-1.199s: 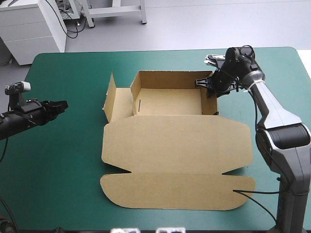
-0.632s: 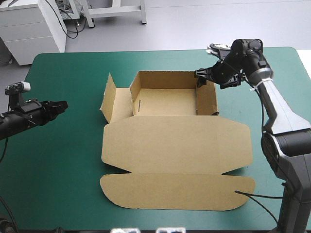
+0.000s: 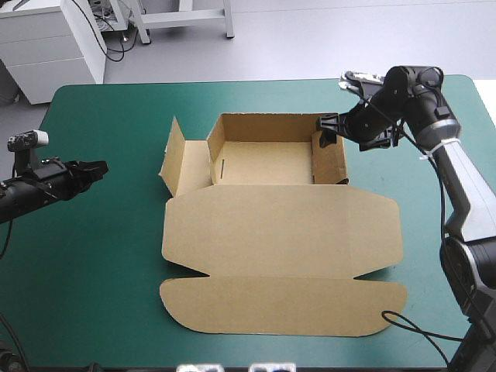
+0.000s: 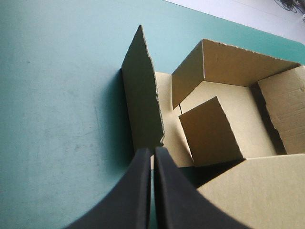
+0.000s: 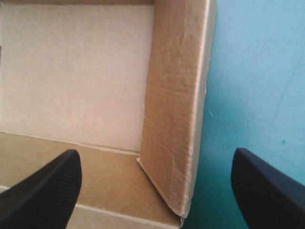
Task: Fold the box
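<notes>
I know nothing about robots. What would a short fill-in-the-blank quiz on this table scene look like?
1. The left gripper hangs clear of the box, its black fingers ____.
2. The right gripper has its fingers ____, with the box's right wall below them.
3. The box's lid lies ____ on the teal-green cover.
Missing words: shut; open; flat.
</notes>
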{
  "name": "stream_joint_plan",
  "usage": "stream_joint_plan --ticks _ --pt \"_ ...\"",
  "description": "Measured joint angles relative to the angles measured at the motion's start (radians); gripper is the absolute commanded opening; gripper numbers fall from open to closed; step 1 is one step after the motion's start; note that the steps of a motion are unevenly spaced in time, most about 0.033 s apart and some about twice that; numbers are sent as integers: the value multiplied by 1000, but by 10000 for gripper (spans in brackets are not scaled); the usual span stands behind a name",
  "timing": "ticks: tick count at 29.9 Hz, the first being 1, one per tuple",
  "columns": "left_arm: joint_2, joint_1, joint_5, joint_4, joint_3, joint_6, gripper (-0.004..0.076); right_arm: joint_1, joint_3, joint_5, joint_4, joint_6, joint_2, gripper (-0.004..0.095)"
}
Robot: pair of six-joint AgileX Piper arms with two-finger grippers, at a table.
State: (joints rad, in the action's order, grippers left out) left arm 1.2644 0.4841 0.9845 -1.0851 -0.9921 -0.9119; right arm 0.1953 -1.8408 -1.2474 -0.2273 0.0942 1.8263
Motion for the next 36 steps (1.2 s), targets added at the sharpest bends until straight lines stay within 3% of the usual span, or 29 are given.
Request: stream_joint_plan --ticks 15,17,19,23,25,36 --pt "0 0 -11 9 0 15 9 1 112 30 10 -3 100 756" --pt "0 0 -15 15 0 11 9 1 112 40 10 -3 125 695" --pt "0 0 -15 15 0 10 9 1 113 44 10 -3 141 564" --pt "0 0 -13 15 0 9 9 1 114 47 12 -25 147 135" --pt "0 0 -8 15 0 9 9 1 114 47 12 -46 147 -17" --pt "0 0 4 22 0 9 9 1 105 16 64 -149 139 -19"
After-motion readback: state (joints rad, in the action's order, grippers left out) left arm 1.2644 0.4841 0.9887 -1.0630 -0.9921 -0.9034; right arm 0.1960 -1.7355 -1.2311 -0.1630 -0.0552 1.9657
